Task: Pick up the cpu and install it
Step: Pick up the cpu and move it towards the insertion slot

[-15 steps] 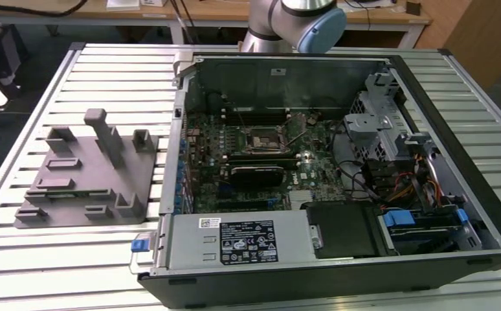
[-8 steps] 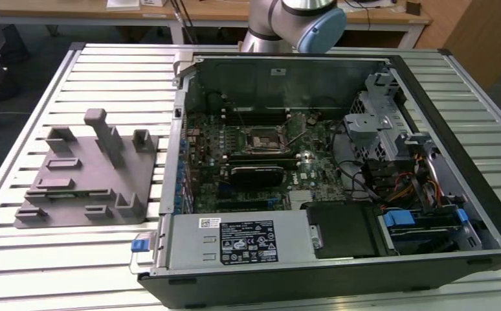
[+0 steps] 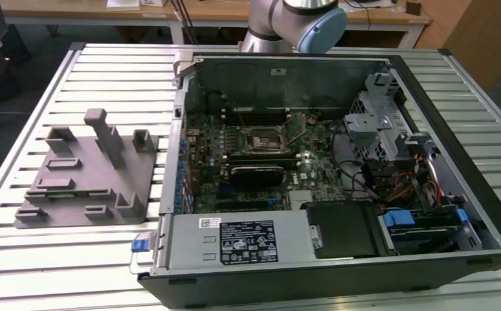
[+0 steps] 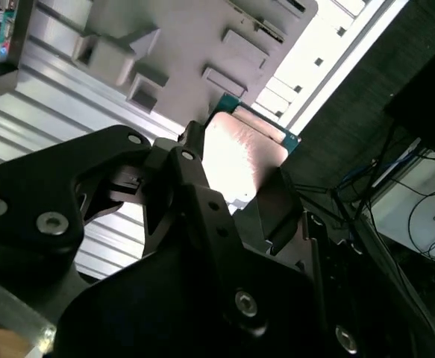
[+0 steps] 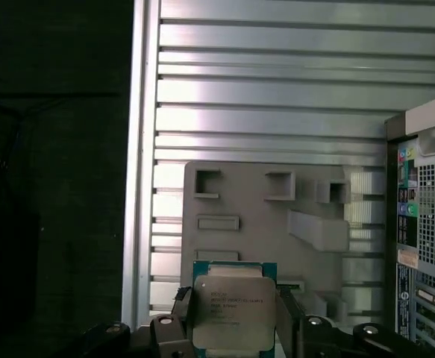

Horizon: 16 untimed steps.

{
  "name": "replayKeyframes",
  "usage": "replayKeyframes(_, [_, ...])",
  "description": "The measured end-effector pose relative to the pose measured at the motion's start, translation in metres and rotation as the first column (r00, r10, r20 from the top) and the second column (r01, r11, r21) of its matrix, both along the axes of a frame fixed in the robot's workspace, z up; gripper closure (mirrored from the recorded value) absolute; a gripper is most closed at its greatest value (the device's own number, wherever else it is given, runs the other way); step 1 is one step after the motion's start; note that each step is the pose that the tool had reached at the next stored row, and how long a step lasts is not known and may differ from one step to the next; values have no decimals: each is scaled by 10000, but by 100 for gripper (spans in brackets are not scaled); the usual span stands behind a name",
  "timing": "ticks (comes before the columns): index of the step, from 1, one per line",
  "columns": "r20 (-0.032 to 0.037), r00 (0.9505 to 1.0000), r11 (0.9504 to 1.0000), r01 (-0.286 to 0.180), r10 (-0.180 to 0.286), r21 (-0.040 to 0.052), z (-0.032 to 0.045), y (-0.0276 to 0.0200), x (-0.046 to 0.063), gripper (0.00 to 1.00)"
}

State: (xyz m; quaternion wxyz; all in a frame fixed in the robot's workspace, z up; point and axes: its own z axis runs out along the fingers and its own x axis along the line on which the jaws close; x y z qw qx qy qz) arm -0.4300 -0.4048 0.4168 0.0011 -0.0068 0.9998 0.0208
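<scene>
The gripper [image 5: 233, 328] is clamped on two edges of the cpu [image 5: 230, 302], and its silver top shows in both wrist views. The cpu hangs over the grey fixture [image 5: 239, 224] and seems lifted off it. So the pick looks done. Beside the fixture, inside the computer case [image 3: 276, 81], sits the socket [image 3: 262, 137]. The cpu must go in there flat and square.

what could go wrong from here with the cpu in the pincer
The pincer holds the cpu only by two thin edges, so it might slip or tilt. The socket lies low inside the open case, so the arm could clip a wall or seat the chip skewed.
</scene>
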Motion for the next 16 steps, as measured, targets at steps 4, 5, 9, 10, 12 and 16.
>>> replayKeyframes(4, [1,10000,10000,-1,1,3,0,0,180,47])
replayKeyframes(5, [-1,10000,10000,0,0,4,0,0,225,47])
replayKeyframes(9, [-1,10000,10000,-1,1,7,-1,0,409,47])
replayKeyframes(10, [0,10000,10000,-1,1,7,-1,0,454,47])
replayKeyframes(12, [-1,10000,10000,0,0,6,-1,0,544,47])
replayKeyframes(16, [-2,10000,10000,-1,1,6,-3,0,728,47])
